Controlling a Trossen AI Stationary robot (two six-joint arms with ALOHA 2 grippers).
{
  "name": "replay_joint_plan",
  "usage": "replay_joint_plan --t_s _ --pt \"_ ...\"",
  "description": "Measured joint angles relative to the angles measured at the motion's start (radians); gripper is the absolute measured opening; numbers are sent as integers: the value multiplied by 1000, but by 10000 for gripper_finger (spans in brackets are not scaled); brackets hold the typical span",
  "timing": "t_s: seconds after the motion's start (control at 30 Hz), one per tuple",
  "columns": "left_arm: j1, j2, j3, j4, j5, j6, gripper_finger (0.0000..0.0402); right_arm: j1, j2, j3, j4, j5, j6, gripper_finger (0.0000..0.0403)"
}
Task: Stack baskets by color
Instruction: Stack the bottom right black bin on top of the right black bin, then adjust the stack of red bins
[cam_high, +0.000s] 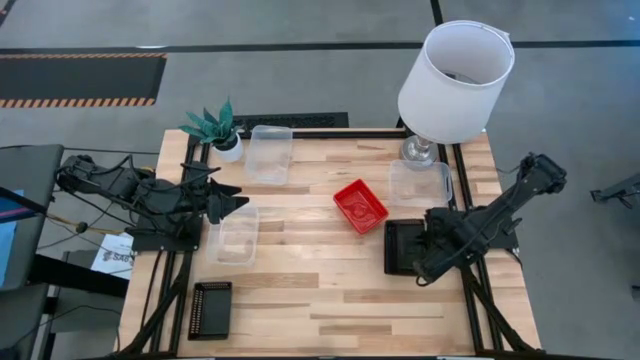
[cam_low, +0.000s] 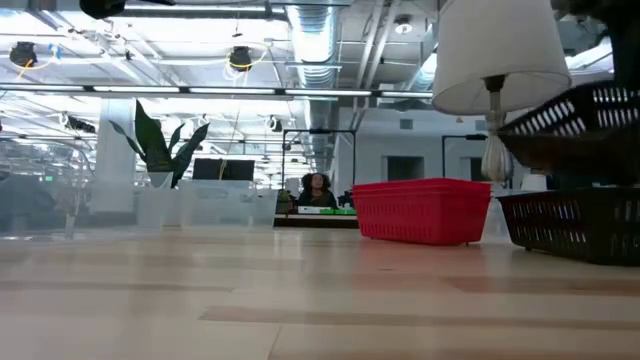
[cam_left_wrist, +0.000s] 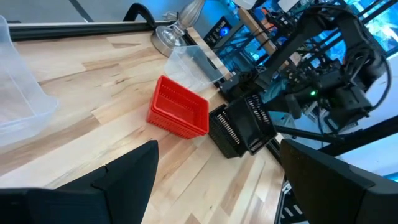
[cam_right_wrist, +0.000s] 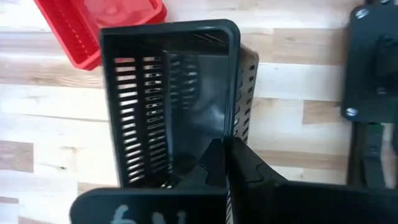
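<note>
At the right side of the table (cam_high: 330, 290), holds with the right gripper (cam_right_wrist: 225, 146) a raised black basket (cam_right_wrist: 168, 93), fingers pinched tight on its mesh wall at one long side. Keeps it tilted and clear of the wood, directly over a second black basket (cam_low: 570, 225) that sits flat near the right table edge; impossible to say whether the two touch. Just beside them, toward the middle of the table, lies a red basket (cam_high: 360, 206), turned at an angle to the planks and with its open side up. Behind it, next to the foot of the white lamp (cam_high: 455, 80), stands a clear basket by the lamp (cam_high: 420, 183). At the left side, hovers with the left gripper (cam_high: 238, 197), fingers spread wide and holding nothing, at the far corner of a clear basket on the left (cam_high: 238, 233). Farther back, beside the small green plant (cam_high: 213, 127), rests a rear clear basket (cam_high: 270, 153). In the near left corner, well apart from the other two black ones, sits a third black basket (cam_high: 210, 310), flat and alone.
</note>
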Motion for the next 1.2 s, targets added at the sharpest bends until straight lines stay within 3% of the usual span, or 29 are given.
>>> replay_joint_plan --t_s 0.33,0.53,0.87,1.07,1.2 --pt "0 0 0 0 -7 -6 322 0 -10 -156 178 -1 1 10" --pt "0 0 0 0 -7 -8 322 -4 4 -187 198 -46 4 25" --pt "0 0 0 0 -7 -7 322 -12 -23 -182 194 -84 4 148" --pt "0 0 0 0 -3 -6 322 -34 -64 -32 111 101 -17 186" --pt "0 0 0 0 -4 -1 322 -168 -49 53 130 133 -255 183"
